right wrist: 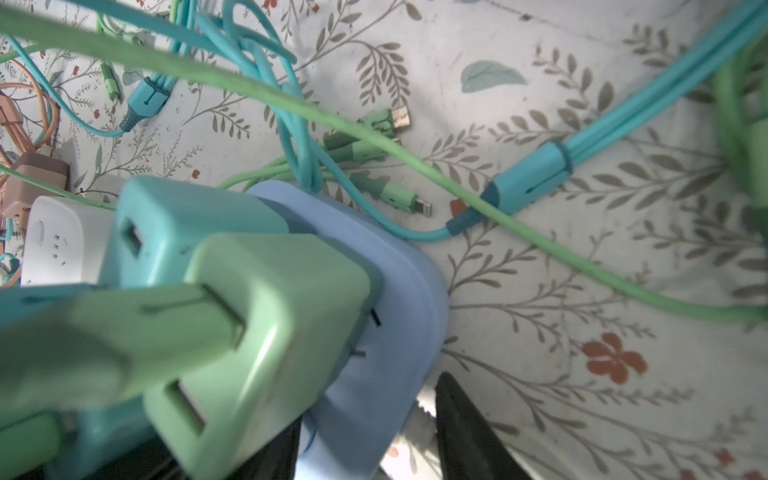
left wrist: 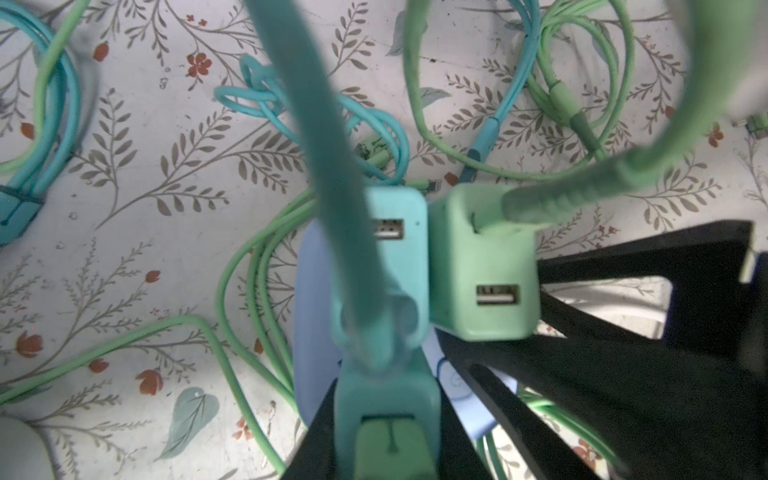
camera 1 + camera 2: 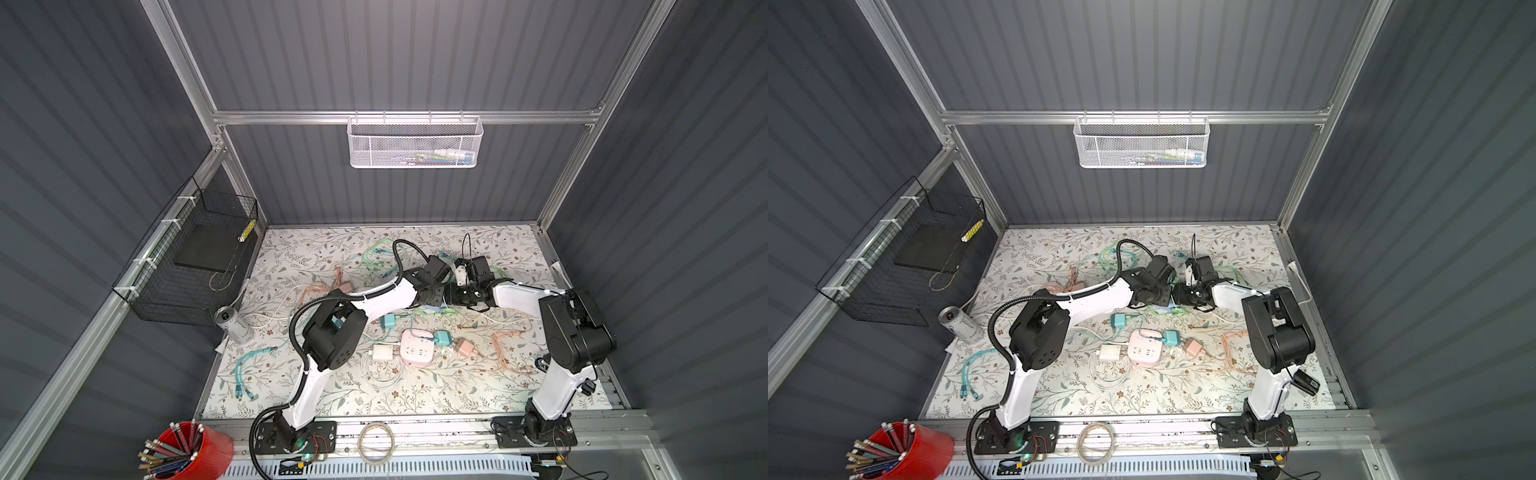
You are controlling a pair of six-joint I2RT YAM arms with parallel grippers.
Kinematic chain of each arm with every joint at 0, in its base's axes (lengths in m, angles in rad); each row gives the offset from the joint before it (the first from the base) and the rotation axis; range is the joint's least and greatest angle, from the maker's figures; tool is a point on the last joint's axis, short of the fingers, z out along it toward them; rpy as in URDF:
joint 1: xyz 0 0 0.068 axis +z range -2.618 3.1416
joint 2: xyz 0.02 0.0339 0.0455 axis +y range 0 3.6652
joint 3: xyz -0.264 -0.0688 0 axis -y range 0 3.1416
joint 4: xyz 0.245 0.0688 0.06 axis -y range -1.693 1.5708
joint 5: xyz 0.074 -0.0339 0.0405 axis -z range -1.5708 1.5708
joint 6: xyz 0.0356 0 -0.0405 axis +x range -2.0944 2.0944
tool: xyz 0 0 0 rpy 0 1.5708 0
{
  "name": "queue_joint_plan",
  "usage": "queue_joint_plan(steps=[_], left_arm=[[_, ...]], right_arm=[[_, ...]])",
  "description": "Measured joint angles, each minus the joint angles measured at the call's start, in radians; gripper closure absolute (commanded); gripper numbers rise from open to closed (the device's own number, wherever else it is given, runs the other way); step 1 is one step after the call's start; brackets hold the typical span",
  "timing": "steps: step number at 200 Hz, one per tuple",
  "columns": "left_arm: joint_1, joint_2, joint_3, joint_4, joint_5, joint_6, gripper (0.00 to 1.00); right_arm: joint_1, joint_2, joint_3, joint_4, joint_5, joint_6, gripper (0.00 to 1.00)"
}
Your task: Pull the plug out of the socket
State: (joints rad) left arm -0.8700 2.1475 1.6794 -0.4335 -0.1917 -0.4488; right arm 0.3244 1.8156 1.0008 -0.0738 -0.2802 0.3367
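Both arms meet over the back middle of a floral table (image 3: pixel 374 399). The left gripper (image 2: pixel 386 419) is clamped on a teal charger plug (image 2: pixel 390 386) on the blue socket (image 1: pixel 386 291), with a green charger (image 1: pixel 270 324) beside it. The right gripper (image 1: pixel 370 436) straddles the socket; whether it presses is unclear. A white mesh basket (image 3: pixel 374 153) holds items too blurred to name. A black wire basket (image 3: pixel 166 299) holds a dark pad (image 3: pixel 208 249). A red cup (image 3: pixel 216 449) holds pencils (image 3: pixel 166 453).

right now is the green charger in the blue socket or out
Looks plugged in: the green charger sits against the blue socket, beside the teal charger.
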Motion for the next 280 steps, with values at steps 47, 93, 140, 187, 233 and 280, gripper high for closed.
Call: queue_joint_plan(steps=[47, 93, 140, 187, 233, 280], left_arm=[[0.002, 0.000, 0.000, 0.002, 0.006, -0.008, 0.94], [0.006, -0.008, -0.008, 0.009, 0.015, -0.008, 0.94], [0.003, -0.080, -0.030, 0.058, 0.044, -0.019, 0.93], [0.006, -0.142, -0.058, 0.109, 0.069, -0.027, 0.94], [0.019, -0.154, -0.141, 0.112, 0.071, -0.031, 0.93], [0.046, -0.219, -0.222, 0.117, 0.069, -0.031, 0.93]], right_arm=[[0.000, 0.000, 0.000, 0.000, 0.000, 0.000, 0.50], [0.000, 0.000, -0.001, 0.004, 0.002, 0.000, 0.50], [0.005, -0.001, -0.002, 0.011, 0.009, 0.005, 0.50], [0.005, -0.001, -0.006, 0.018, 0.011, 0.014, 0.48], [0.005, -0.001, -0.007, 0.020, 0.015, 0.021, 0.44], [0.005, -0.001, -0.008, 0.022, 0.016, 0.023, 0.42]])
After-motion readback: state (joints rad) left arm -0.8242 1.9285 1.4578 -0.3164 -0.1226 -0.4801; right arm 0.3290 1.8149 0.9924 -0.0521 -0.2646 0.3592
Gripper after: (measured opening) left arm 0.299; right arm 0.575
